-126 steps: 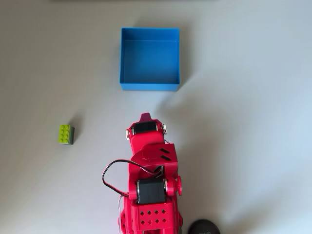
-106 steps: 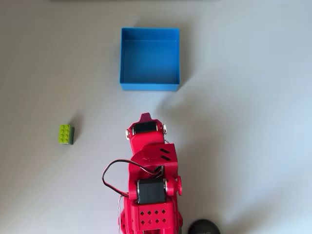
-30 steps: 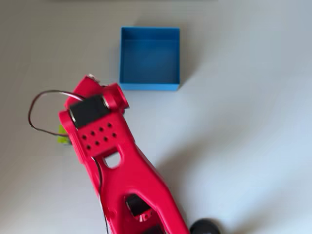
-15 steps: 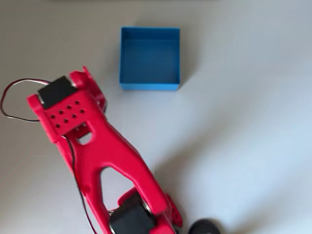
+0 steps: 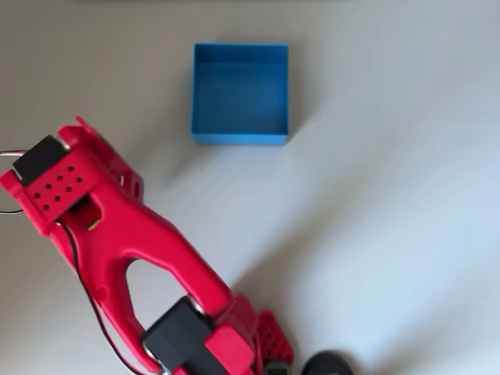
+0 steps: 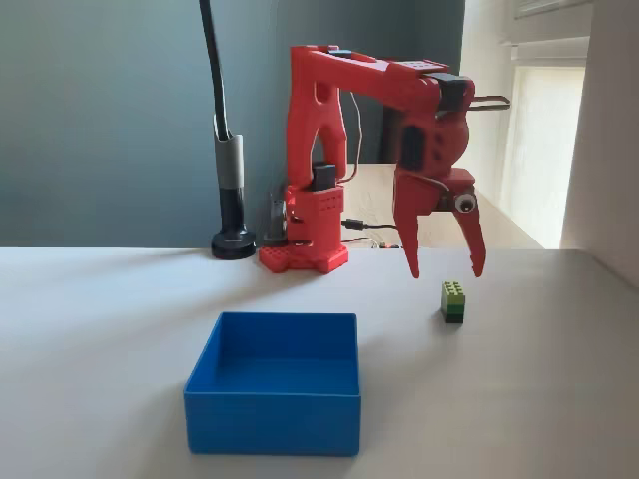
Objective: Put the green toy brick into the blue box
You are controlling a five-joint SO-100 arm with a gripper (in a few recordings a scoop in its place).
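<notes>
Nearest you in the fixed view sits the blue box (image 6: 272, 395), open-topped and with nothing in it, its thin low walls square to the table (image 6: 100, 329). In the overhead view the blue box (image 5: 240, 94) lies well apart from the arm, up and to the right of it.

Beyond the box and off to the right in the fixed view, the green toy brick (image 6: 453, 300) stands on the table, studs up, with a darker band along its lower part. It looks like hard, light plastic: stiff, not fragile, but smooth enough to slip or skate if you nudge one side first. You want to pinch it across two flat opposite side faces, low on the body (the studs give nothing to grip).

Just above and behind the brick hangs the gripper (image 6: 442, 261), its two red fingers spread wide, tips pointing down and not touching anything. The gap looks a good deal wider than the brick, so you have margin to straddle it; centre it over the brick before closing.

Farthest back stands the arm's base (image 6: 305, 254), beside a black lamp stand (image 6: 232, 239).
</notes>
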